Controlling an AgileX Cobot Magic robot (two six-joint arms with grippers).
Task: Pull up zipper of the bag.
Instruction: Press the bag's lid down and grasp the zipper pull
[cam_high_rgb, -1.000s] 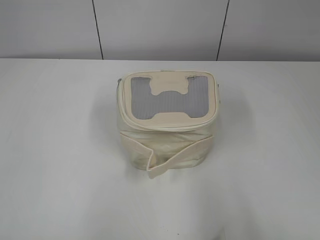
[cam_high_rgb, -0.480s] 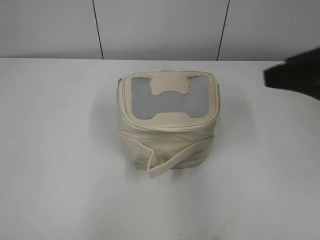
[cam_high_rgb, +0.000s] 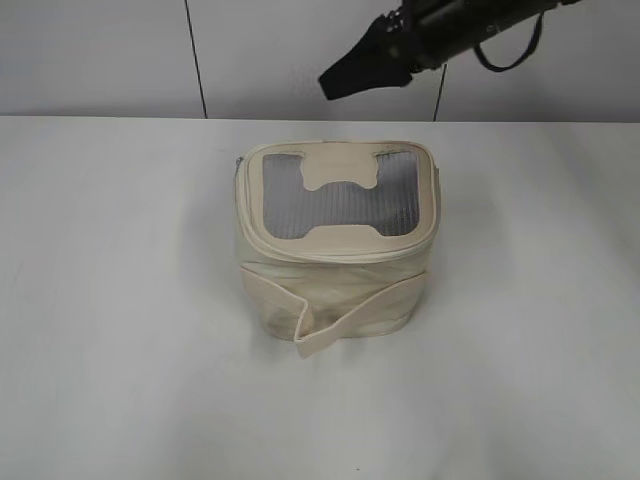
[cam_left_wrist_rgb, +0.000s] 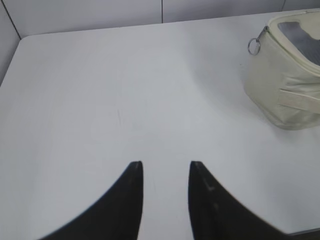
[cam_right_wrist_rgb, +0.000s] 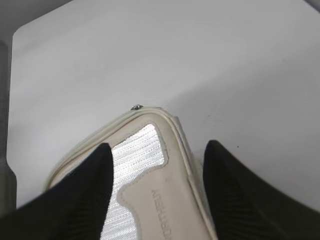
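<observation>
On the table: the white table (cam_high_rgb: 110, 330) carried 1 item, the bag (cam_high_rgb: 335, 260), standing upright near the middle with its lid facing up.
Bag: a soft, boxy cream-white bag with an H-shaped grey mesh lid panel (cam_high_rgb: 340, 208) and cream patches above and below its crossbar; faint lettering on one patch showed in the right wrist view but could not be read.
Strap: a wide cream strap (cam_high_rgb: 345, 318) crossed the front wall, its folded end hanging at the lower front.
Zipper: the zipper (cam_right_wrist_rgb: 172, 127) ran round the lid edge; 1 silver pull with a round ring (cam_left_wrist_rgb: 254, 46) hung at the far-left lid corner and showed as a small metal speck in the right wrist view.
Right gripper: the right gripper (cam_right_wrist_rgb: 157, 160) hovered above the rear of the lid with its 2 dark fingers (cam_right_wrist_rgb: 90, 185) spread apart, the lid corner lying between them in the wrist view; whether they touched the bag could not be told. From outside, the black arm (cam_high_rgb: 440, 30) reached in from the upper right, above and behind the bag.
Left gripper: the left gripper (cam_left_wrist_rgb: 166, 167) hung over bare table well apart from the bag, its 2 black fingers parted with nothing between them.
</observation>
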